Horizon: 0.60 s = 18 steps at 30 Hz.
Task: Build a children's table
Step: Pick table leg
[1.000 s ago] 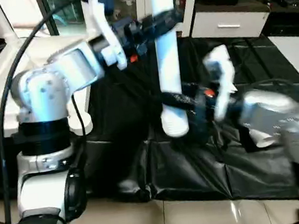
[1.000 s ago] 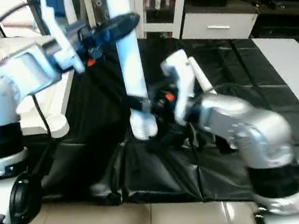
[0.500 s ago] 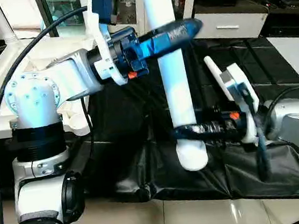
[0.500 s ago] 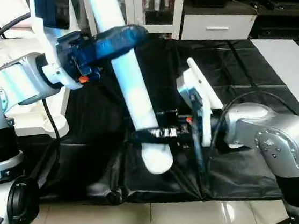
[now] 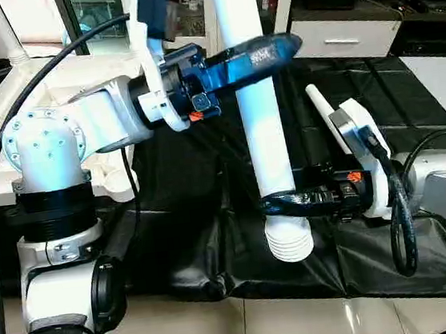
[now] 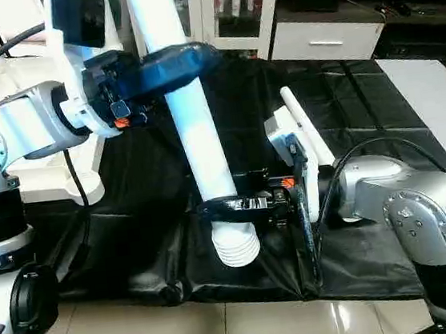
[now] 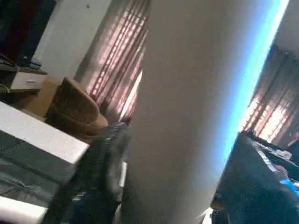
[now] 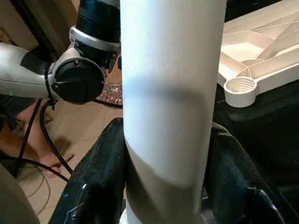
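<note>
Two grippers hold one long tapered white plastic tube leg (image 5: 260, 122) nearly upright.
Left gripper (image 5: 254, 54) is clamped around the leg's upper part, and right gripper (image 5: 285, 203) is closed around it just above its ribbed threaded lower end, which hangs over the near edge of the black-sheeted tabletop (image 5: 208, 177). Beside the leg on the robot's left lies the white plastic square table top (image 8: 261, 51), ribbed underside up, with a round threaded corner socket (image 8: 239, 89) at the near corner.

Leg (image 5: 262, 122) lower in right tool (image 5: 279, 203), threads exposed.
</note>
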Tool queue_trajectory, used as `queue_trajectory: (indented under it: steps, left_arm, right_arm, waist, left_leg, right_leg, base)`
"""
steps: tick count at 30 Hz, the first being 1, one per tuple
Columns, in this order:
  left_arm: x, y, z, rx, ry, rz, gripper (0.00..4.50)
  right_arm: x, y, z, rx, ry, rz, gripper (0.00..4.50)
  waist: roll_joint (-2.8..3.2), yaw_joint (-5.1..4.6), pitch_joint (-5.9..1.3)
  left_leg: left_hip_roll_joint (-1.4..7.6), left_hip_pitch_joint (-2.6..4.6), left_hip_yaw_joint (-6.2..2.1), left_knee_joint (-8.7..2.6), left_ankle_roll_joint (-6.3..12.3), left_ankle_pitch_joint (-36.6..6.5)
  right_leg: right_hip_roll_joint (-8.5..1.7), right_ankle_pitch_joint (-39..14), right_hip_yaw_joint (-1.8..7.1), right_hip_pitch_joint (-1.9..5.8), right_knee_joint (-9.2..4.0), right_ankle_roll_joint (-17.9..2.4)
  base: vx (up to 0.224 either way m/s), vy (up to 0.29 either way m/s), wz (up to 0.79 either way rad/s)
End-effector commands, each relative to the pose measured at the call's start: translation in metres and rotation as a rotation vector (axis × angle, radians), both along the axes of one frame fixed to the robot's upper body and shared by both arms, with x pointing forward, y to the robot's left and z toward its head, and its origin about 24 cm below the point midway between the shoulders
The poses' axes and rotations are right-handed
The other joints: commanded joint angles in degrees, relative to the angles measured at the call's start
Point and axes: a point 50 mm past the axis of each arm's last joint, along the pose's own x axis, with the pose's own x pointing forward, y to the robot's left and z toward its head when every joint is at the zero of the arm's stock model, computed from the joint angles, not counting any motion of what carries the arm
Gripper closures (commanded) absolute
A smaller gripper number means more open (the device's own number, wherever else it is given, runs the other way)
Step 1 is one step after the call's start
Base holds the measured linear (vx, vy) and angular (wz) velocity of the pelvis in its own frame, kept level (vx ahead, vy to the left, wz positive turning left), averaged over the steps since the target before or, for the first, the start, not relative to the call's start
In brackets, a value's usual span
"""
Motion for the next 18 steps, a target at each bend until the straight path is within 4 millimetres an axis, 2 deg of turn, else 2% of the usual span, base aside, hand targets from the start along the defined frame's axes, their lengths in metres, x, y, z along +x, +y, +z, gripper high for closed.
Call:
queue_trajectory:
  steps: [1, 2, 5, 7, 10, 11, 13, 14, 15, 16, 17, 18]
  left_arm:
    - [0.002, -0.001, 0.001, -0.007, 0.008, 0.021, 1.85]
    - [0.004, -0.001, 0.001, -0.007, 0.011, 0.035, 1.99]
    - [0.007, -0.001, 0.000, -0.005, 0.018, 0.058, 1.99]
    - [0.009, -0.001, -0.001, -0.003, 0.026, 0.077, 2.32]
    - [0.010, -0.001, -0.001, -0.005, 0.030, 0.098, 2.38]
    - [0.012, -0.001, -0.001, -0.003, 0.032, 0.127, 2.51]
    - [0.017, 0.000, -0.001, 0.019, 0.029, 0.202, 2.61]
    - [0.020, 0.000, -0.001, 0.032, 0.021, 0.244, 2.61]
    - [0.022, 0.000, -0.001, 0.040, 0.015, 0.269, 2.61]
    - [0.026, -0.001, -0.002, 0.072, -0.002, 0.320, 2.62]
    - [0.029, -0.002, -0.003, 0.095, -0.015, 0.355, 2.64]
    - [0.030, -0.004, -0.003, 0.115, -0.030, 0.389, 2.65]
  right_arm:
    - [0.000, -0.001, 0.004, -0.002, -0.024, 0.002, 2.64]
    - [0.000, -0.001, 0.004, -0.003, -0.028, -0.001, 2.64]
    - [0.000, -0.001, 0.004, -0.003, -0.032, -0.007, 2.64]
    - [0.001, -0.001, 0.003, -0.008, -0.042, -0.016, 2.64]
    - [0.002, 0.000, 0.003, -0.013, -0.054, -0.034, 2.64]
    - [0.005, 0.000, 0.003, -0.013, -0.066, -0.058, 2.29]
    - [0.016, 0.001, 0.005, -0.025, -0.148, -0.168, 1.94]
    - [0.027, 0.001, 0.003, -0.074, -0.201, -0.270, 1.94]
    - [0.034, 0.000, 0.002, -0.109, -0.235, -0.334, 1.91]
    - [0.040, 0.001, 0.002, -0.133, -0.276, -0.395, 1.85]
    - [0.044, 0.001, 0.002, -0.146, -0.303, -0.431, 1.75]
    - [0.045, 0.003, 0.003, -0.124, -0.294, -0.450, 1.62]
  waist:
    - [0.07, 0.31, -5.50]
    - [0.08, 0.33, -5.50]
    - [-0.01, 0.34, -5.55]
    - [-0.07, 0.36, -5.58]
    - [-0.03, 0.34, -5.55]
    - [-0.04, 0.31, -5.56]
    - [0.01, 0.30, -5.64]
    - [-0.28, 0.03, -5.61]
    - [-0.25, -0.13, -5.63]
    - [-0.21, -0.25, -5.46]
    - [-0.15, -0.43, -5.45]
    - [-0.09, -0.26, -5.55]
  left_leg:
    - [1.57, 0.18, -0.06, -3.72, 0.48, -9.20]
    - [1.59, 0.15, -0.07, -3.72, 0.45, -9.25]
    - [1.58, 0.13, -0.06, -3.71, 0.38, -9.03]
    - [1.52, 0.11, -0.01, -3.68, 0.46, -8.83]
    - [1.64, 0.14, -0.10, -3.74, 0.31, -9.08]
    - [1.58, 0.16, -0.04, -3.69, 0.37, -9.15]
    - [1.69, 0.05, -0.11, -3.71, 0.00, -8.85]
    - [1.71, -0.04, -0.19, -3.80, -0.56, -8.97]
    - [1.67, -0.04, -0.16, -3.81, -0.84, -9.13]
    - [1.62, 0.10, -0.17, -3.87, -1.20, -9.33]
    - [1.43, 0.15, -0.09, -3.85, -1.42, -9.62]
    - [1.45, 0.53, 0.03, -3.79, -1.42, -9.94]
  right_leg:
    - [-3.98, -23.96, 2.12, 3.35, -5.02, -6.18]
    - [-4.01, -23.75, 2.10, 3.40, -4.99, -6.24]
    - [-4.03, -23.55, 2.12, 3.44, -4.95, -6.28]
    - [-4.02, -23.68, 2.14, 3.44, -5.01, -6.15]
    - [-4.04, -23.84, 2.07, 3.42, -5.01, -6.08]
    - [-4.05, -24.04, 2.10, 3.40, -5.03, -5.92]
    - [-4.24, -24.15, 2.10, 3.23, -5.03, -5.83]
    - [-4.22, -24.32, 1.97, 3.27, -5.01, -5.49]
    - [-4.07, -24.26, 1.97, 3.35, -4.88, -5.31]
    - [-4.08, -25.32, 2.07, 3.05, -5.16, -4.13]
    - [-3.96, -26.13, 2.04, 3.10, -5.16, -3.70]
    - [-4.14, -27.27, 2.17, 2.91, -5.40, -3.08]
  base:
    - [0.000, 0.000, 0.00]
    - [0.000, 0.000, 0.00]
    - [0.000, 0.000, 0.00]
    - [0.000, 0.000, 0.00]
    - [0.000, 0.000, 0.00]
    - [0.000, 0.000, 0.00]
    - [0.000, 0.000, 0.00]
    - [0.000, 0.000, 0.00]
    - [0.000, 0.000, 0.00]
    - [0.000, 0.000, 0.00]
    - [0.000, 0.000, 0.00]
    - [0.000, 0.000, 0.00]
